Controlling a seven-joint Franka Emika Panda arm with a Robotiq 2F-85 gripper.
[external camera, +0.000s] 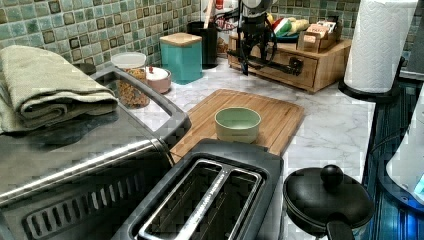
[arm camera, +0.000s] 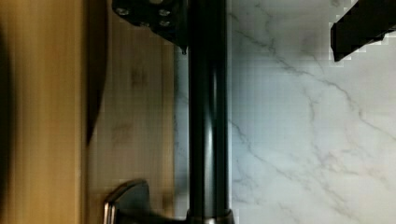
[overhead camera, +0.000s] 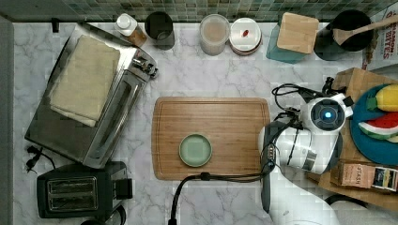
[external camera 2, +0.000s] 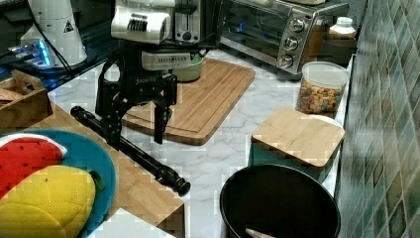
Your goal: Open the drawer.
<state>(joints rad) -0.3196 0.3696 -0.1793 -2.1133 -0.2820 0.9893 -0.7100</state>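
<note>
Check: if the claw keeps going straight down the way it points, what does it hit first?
Likely the drawer's black bar handle: the open claw points down with the bar between its fingers. Below that lies the marble counter. Depth is uncertain.

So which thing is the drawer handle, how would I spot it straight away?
Find the bamboo box under the blue fruit plate, at the counter's edge beside the cutting board. Along its front runs the handle: a long black metal bar. It is the one dark rod on pale wood, and the open fingers straddle it.
</note>
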